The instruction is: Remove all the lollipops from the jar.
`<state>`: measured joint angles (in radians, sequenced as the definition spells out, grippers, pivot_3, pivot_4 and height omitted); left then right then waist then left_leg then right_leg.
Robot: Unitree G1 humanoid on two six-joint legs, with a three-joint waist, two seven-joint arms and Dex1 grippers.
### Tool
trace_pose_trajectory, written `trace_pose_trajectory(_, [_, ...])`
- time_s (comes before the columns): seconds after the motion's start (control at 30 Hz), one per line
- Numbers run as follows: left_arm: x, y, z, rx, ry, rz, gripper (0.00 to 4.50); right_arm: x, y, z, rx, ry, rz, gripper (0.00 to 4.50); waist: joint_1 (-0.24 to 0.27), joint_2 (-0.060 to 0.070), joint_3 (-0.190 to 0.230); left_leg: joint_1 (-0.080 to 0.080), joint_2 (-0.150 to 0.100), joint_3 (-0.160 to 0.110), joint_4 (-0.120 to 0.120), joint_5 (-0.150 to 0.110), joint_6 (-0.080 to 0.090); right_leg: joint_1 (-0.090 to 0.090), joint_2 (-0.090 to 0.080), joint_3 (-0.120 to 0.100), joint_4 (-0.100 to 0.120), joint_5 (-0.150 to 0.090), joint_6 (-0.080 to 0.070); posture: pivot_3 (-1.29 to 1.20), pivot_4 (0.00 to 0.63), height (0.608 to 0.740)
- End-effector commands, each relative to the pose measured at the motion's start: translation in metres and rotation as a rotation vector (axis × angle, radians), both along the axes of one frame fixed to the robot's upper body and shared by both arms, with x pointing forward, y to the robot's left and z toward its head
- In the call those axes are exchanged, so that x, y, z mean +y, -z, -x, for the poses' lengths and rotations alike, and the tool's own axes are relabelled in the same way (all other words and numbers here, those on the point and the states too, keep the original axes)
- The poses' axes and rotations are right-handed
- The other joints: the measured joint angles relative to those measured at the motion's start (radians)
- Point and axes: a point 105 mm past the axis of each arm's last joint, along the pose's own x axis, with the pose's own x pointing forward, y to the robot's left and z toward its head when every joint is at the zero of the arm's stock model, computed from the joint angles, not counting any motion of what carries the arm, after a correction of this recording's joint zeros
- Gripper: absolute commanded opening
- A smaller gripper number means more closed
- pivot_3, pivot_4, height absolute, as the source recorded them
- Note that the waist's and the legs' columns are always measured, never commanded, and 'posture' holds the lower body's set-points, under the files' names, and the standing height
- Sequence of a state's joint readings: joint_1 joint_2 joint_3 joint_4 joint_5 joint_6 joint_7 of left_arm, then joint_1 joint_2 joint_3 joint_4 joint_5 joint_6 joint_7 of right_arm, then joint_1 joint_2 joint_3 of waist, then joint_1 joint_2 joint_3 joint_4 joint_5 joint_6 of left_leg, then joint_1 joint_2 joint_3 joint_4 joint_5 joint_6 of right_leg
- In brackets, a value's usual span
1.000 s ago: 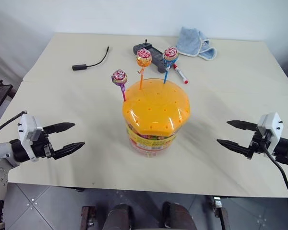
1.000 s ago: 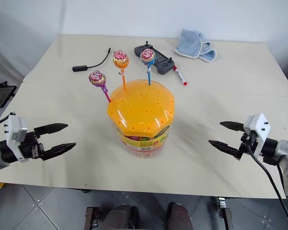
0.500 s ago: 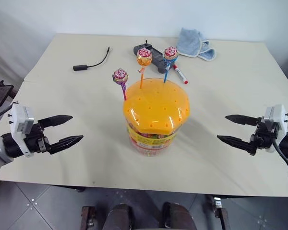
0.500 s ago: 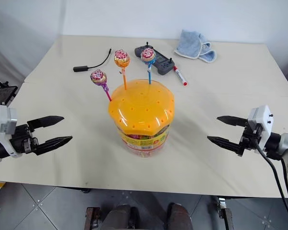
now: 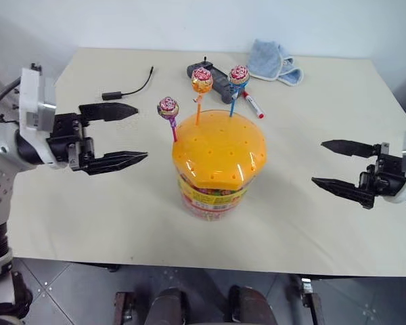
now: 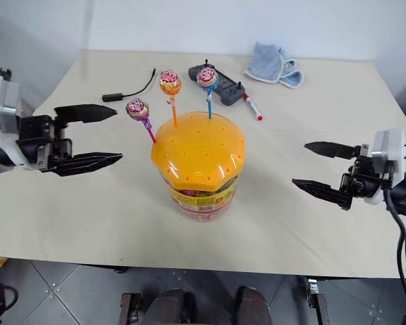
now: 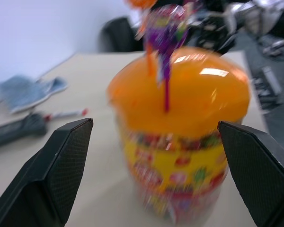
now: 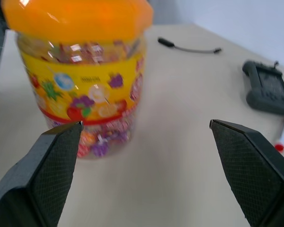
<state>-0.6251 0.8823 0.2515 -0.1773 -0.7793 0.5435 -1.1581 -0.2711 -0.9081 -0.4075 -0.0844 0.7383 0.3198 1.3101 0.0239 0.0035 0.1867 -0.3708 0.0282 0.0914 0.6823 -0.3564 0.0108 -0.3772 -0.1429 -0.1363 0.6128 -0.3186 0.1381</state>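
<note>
The jar point(image 5: 219, 162) stands on the counter point(image 5: 325, 101), three lollipops point(image 5: 201, 79) stuck in its lid; left gripper point(image 5: 126, 133) and right gripper point(image 5: 328, 164) flank it, both released.

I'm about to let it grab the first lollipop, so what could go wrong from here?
The purple lollipop leans on a thin stick, so the open left gripper could knock it aside rather than catch it. Nothing holds the jar; a sideways pull might tip it. The orange lollipop and blue lollipop stand close together, easy to snag.

White wrists point(image 5: 35, 112) (black fingers point(image 5: 115, 160))
</note>
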Motion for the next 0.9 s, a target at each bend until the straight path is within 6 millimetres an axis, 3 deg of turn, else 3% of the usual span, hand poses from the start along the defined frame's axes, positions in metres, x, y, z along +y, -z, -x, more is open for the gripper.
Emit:
trace_pose_trajectory(0.03, [-0.024,-0.010,0.000,-0.012,0.157,0.039,4.50,0.008,-0.029,0.012,-0.102,-0.057,0.032,4.49,0.001,0.000,0.000,0.000,0.000,0.000,0.000,0.000,0.000,0.000,0.000,0.000,0.000,0.000,0.000,0.00,0.150,0.740])
trace_pose_trajectory(0.3, [-0.043,-0.009,-0.009,-0.026,0.295,0.099,4.50,0.012,-0.036,0.011,-0.139,-0.007,0.011,4.49,0.001,-0.001,0.000,-0.001,0.000,0.000,0.001,0.000,0.000,0.000,0.000,0.000,0.000,0.000,0.000,0.00,0.150,0.740])
trace_pose_trajectory(0.67, [-0.039,-0.010,-0.014,-0.035,0.276,0.085,1.07,0.005,-0.033,0.013,-0.148,0.058,0.014,4.50,0.002,-0.001,0.000,-0.001,0.000,0.000,0.002,0.000,0.001,0.000,0.000,0.000,0.001,0.000,0.000,0.00,0.150,0.740])
trace_pose_trajectory(0.77, [-0.038,-0.019,-0.016,-0.054,0.276,0.120,0.14,0.004,-0.034,0.010,-0.157,0.062,0.013,4.50,0.001,-0.001,0.000,-0.001,0.000,0.000,0.002,0.000,0.001,0.000,0.000,0.000,0.001,0.000,0.000,0.00,0.150,0.740])
trace_pose_trajectory(0.9, [-0.036,-0.038,-0.017,-0.095,0.266,0.182,0.05,0.003,-0.037,0.006,-0.170,0.058,0.019,4.50,0.002,-0.001,0.000,-0.001,0.000,0.000,0.002,0.000,0.001,0.000,0.000,0.000,0.001,0.000,0.000,0.00,0.150,0.740])
